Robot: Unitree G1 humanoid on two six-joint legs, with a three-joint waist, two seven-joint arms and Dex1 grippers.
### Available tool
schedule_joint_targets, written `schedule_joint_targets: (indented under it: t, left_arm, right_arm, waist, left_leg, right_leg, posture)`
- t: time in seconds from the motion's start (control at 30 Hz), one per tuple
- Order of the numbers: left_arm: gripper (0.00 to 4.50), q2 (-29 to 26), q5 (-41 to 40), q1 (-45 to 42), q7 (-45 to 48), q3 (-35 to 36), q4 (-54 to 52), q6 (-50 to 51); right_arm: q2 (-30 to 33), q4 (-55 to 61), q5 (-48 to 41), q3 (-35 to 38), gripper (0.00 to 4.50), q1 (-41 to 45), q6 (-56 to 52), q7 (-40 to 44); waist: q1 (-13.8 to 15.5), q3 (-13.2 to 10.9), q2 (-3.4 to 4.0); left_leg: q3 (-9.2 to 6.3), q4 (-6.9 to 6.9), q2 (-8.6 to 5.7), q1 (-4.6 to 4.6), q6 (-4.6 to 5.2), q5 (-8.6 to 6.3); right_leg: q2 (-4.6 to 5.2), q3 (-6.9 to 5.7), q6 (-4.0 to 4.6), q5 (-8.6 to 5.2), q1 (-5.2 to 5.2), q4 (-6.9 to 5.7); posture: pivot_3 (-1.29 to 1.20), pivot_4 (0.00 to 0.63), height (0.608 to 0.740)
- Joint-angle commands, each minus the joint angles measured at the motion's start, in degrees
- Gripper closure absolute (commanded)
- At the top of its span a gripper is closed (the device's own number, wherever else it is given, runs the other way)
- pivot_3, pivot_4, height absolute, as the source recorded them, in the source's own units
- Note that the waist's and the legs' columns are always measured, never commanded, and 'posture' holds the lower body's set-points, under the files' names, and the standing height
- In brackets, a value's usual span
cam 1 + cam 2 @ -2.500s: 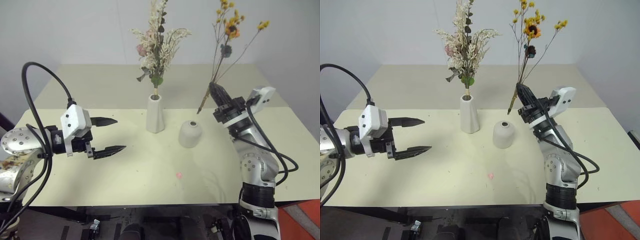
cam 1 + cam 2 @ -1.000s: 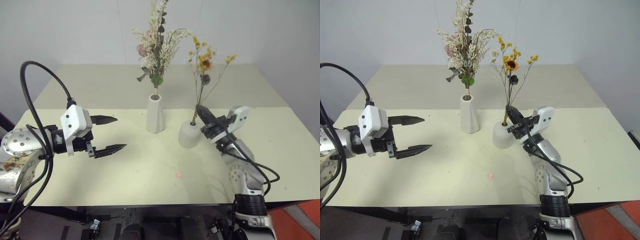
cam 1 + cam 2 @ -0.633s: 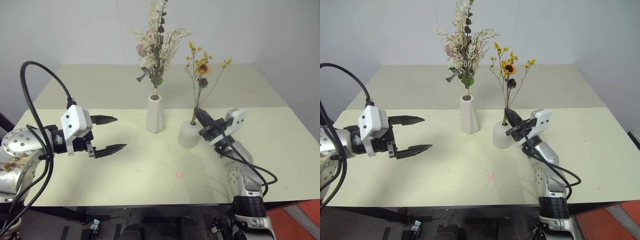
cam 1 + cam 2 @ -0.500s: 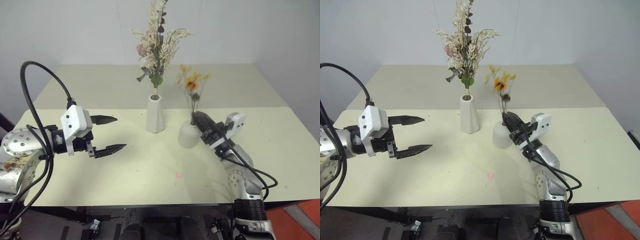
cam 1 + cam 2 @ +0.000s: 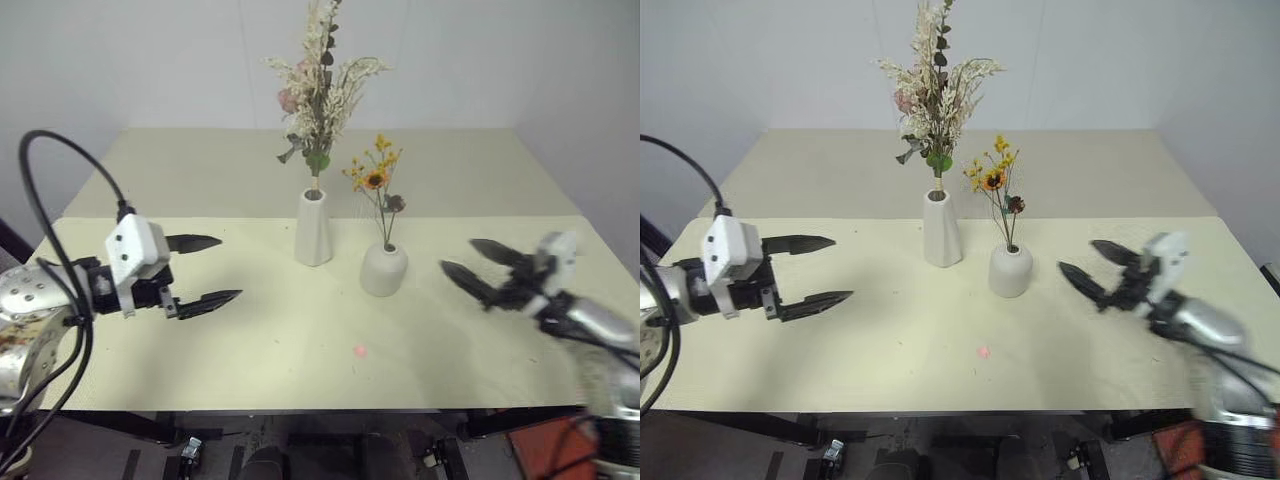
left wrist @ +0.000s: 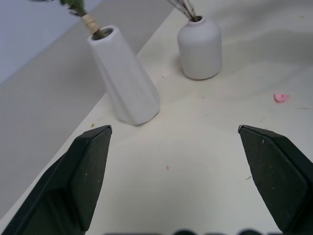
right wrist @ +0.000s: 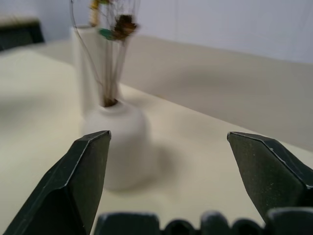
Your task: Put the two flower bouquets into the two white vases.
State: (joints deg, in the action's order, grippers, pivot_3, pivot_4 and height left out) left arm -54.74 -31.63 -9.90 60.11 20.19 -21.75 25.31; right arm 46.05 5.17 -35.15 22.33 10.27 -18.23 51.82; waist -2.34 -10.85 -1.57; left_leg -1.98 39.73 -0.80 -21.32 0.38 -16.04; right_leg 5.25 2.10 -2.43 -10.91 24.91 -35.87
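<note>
Near the middle of the pale table we see the short squat white vase with the thin sprig of yellow-orange flowers standing in its small mouth, the stems rising nearly upright and the blooms spreading above. Just beside it, toward our left and a little farther back, stands the tall slim white vase, and the big bushy bunch of cream sprays rises out of its top, with a pink bloom and green leaves low in the bunch. The two vases stand close together but apart. On the table in front of the squat vase lies a small pink fleck. Our right gripper hangs above the table on the right of the squat vase, clear of it, its two black fingers spread wide with nothing between them; in its wrist view the squat vase and the stems show between the parted fingers. Our left gripper hovers over the left part of the table, well apart from both vases, pointing toward them, its fingers also wide apart and empty. From its wrist view we see both vases between the finger tips and the pink fleck off to the right.
</note>
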Motion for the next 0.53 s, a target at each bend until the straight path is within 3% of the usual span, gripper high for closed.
schedule_joint_targets:
  t: [0.03, 0.23, 0.53]
  left_arm:
    - [0.00, -1.51, -1.24, 2.55, 0.09, 5.88, -2.25, 0.49]
    - [0.00, -2.93, -2.76, 6.43, 0.41, 12.25, -3.24, 3.09]
    - [0.00, -2.36, -4.29, 6.14, -0.21, 11.69, -3.17, 3.62]
  right_arm:
    - [8.88, -2.73, -2.56, 5.88, 0.02, -1.25, -1.76, 11.05]
    - [19.27, -10.05, 1.11, 10.38, 0.02, -1.14, 1.37, 18.24]
    - [20.95, -10.29, 2.46, 11.00, 0.02, -1.42, 0.27, 20.44]
  waist:
    - [-0.29, -0.01, 0.01]
    - [-0.16, -0.01, 0.01]
    - [-0.06, -0.01, 0.01]
  left_leg:
    - [0.04, 0.00, 0.08, 0.14, 0.01, -0.01]
    - [0.29, 0.00, 0.31, 0.49, 0.13, -0.09]
    - [0.40, -0.01, 0.40, 0.47, 0.13, -0.10]
  right_leg:
    - [-0.06, 0.01, -0.02, -0.01, -0.17, 0.03]
    - [-0.18, 0.04, -0.40, -0.29, -0.65, 0.21]
    - [-0.24, 0.11, -0.24, -0.20, -0.61, 0.29]
  posture:
    - [0.00, 0.150, 0.740]
    - [0.00, 0.150, 0.740]
    - [0.00, 0.150, 0.740]
